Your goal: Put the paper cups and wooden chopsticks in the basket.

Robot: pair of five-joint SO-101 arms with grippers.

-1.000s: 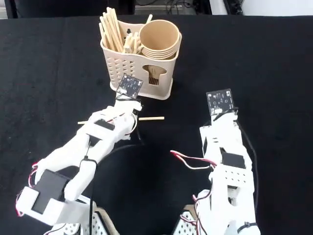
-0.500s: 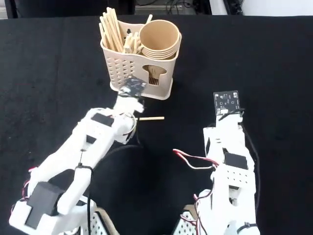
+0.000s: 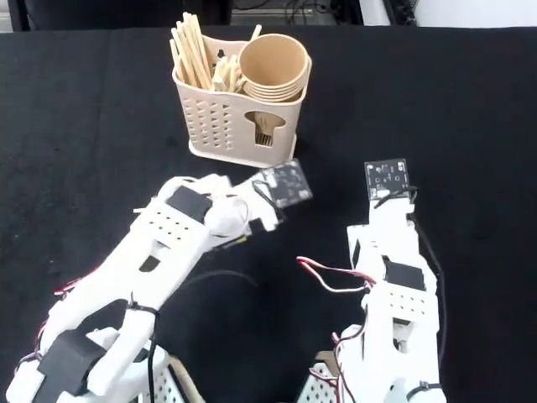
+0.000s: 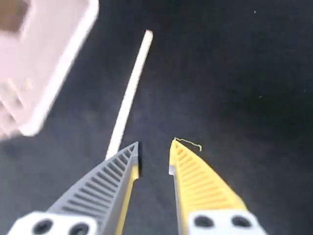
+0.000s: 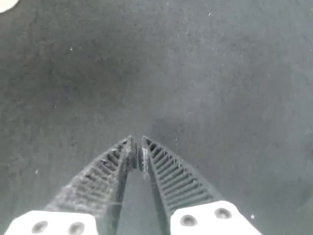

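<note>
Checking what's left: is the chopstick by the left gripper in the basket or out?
Out. The chopstick lies flat on the table beside the basket, just ahead of the left gripper.

I see the basket (image 3: 226, 126) standing at the far middle of the black desk (image 3: 470, 101). Wooden chopsticks (image 3: 191, 52) stand upright in one compartment, and a nested stack of paper cups (image 3: 274, 60) stands in the one beside it. My left arm (image 3: 180, 222) stretches diagonally across the desk, its wrist board (image 3: 285, 185) just in front of the basket's corner below the cups. My right arm (image 3: 394, 277) points straight ahead, well apart from the basket. A short pale stick end (image 3: 138, 210) shows at the left arm's outer side.
</note>
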